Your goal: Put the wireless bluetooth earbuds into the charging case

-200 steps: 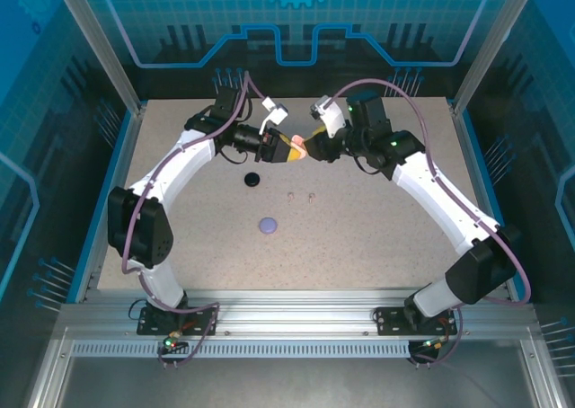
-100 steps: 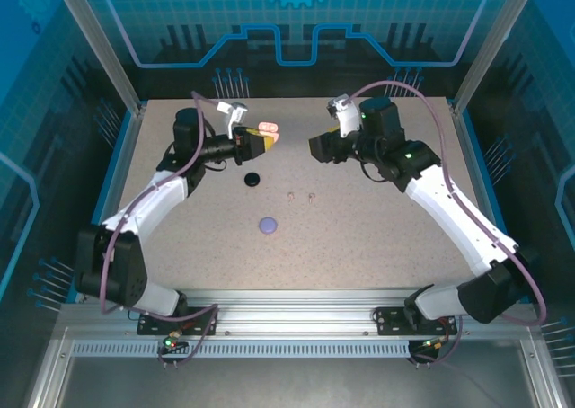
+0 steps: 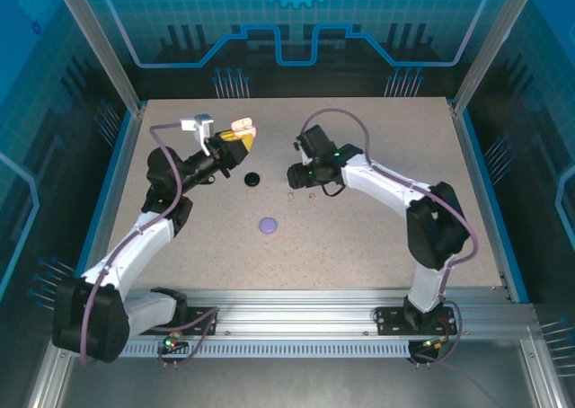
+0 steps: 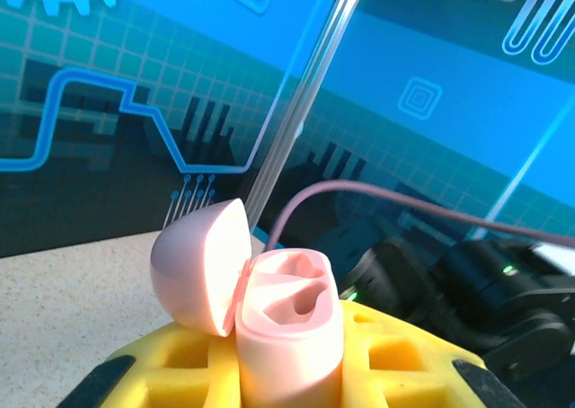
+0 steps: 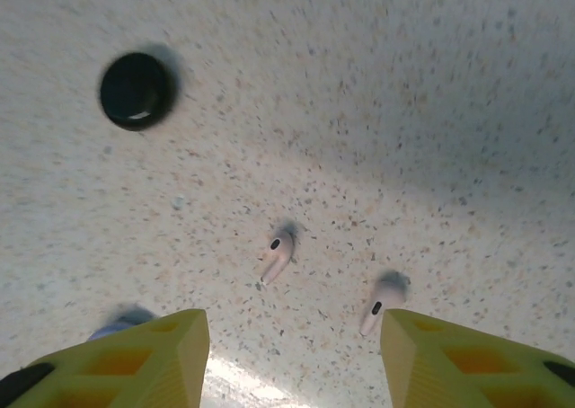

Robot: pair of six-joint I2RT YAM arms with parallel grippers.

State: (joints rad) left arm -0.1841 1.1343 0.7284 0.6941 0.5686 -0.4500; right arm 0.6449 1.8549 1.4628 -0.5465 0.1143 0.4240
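Nothing is seated yet. The left gripper (image 3: 235,137) has its jaws clamped on the open pink charging case (image 4: 289,323) (lid swung back, both wells look empty), raised at 10 o'clock over the counter (image 3: 377,246). Two pale pink earbuds (image 5: 278,253) lie loose near the counter's centre, beneath the right gripper (image 5: 292,332), whose jaws are apart. The black case (image 5: 135,91), at 10 o'clock from them, is closed.

L arm (image 3: 135,242) stretches toward the far-left corner of the table (image 3: 377,246); L gripper (image 3: 235,138) is raised, fingers closed on the pink case (image 3: 243,123). R arm (image 3: 386,185) is bent in toward the table centre; R gripper (image 5: 292,354) faces down, jaws apart.
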